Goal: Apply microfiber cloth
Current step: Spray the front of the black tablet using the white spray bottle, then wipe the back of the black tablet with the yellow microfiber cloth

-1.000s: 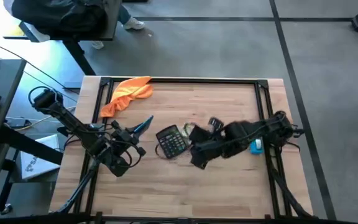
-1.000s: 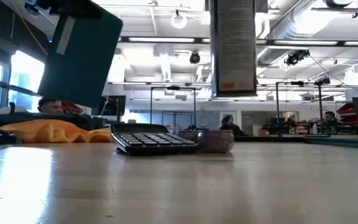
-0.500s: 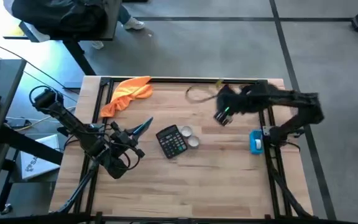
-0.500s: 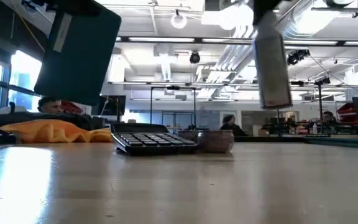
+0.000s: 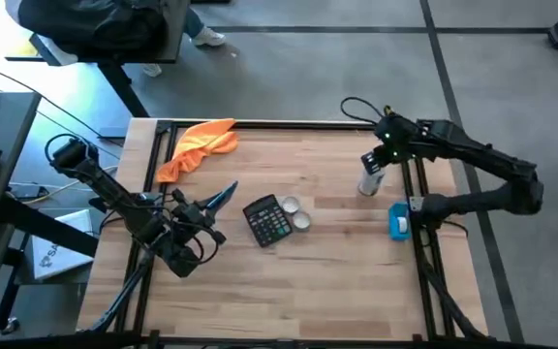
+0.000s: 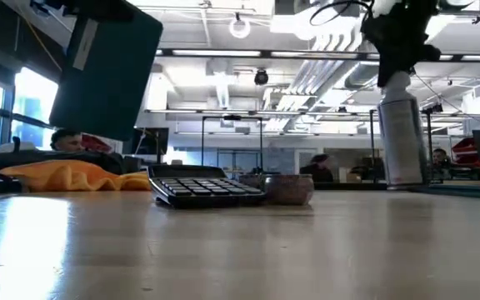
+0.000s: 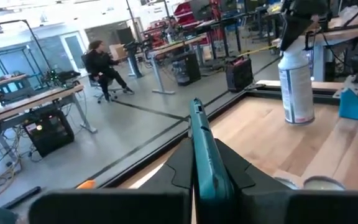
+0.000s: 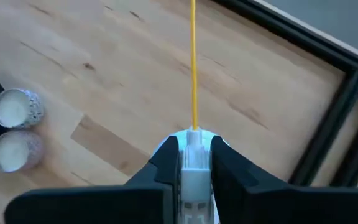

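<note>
Right gripper [image 5: 380, 163] pinches spray can [image 5: 370, 179] top, right side of table [image 5: 337, 262]; left gripper [image 5: 223, 195] closed on a flat teal object; microfiber cloth [image 5: 200, 145] far-left corner.

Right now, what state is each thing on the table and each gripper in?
microfiber cloth: crumpled at the far left corner, untouched.
spray can: upright, held at its top.
right gripper: shut on the spray can.
left gripper: shut on a flat teal object, near the table's left edge.
calculator: flat, keys up.
two small cups: upright beside the calculator.
blue object: at the right edge.
</note>
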